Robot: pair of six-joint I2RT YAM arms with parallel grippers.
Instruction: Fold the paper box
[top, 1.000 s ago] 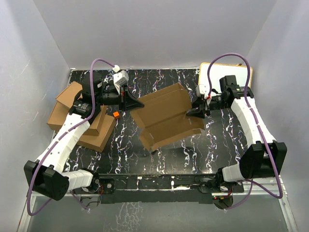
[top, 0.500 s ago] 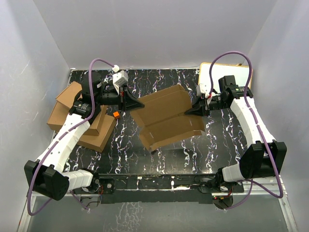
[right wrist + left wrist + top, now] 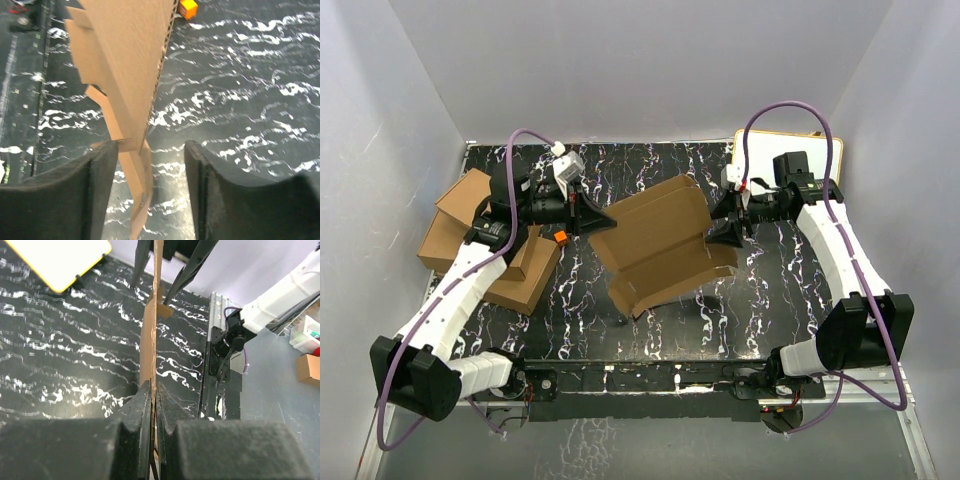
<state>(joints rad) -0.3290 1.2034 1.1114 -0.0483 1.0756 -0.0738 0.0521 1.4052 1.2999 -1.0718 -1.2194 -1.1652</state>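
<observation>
Left gripper (image 3: 152, 386) is still clamping one edge of the paper box (image 3: 660, 245) while the right gripper (image 3: 150, 150), jaws now spreading astride the opposite edge, is releasing, leaving the half-raised box between them, fold unfinished.

Paper box (image 3: 660, 248) now steeper, right tool (image 3: 721, 227) wider.

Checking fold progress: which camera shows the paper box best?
Top external: the whole paper box shows, panels and side flaps alike. Left wrist sees it only edge-on, pinched in the left gripper. Right wrist gives one blurred panel and flaps up close.
</observation>
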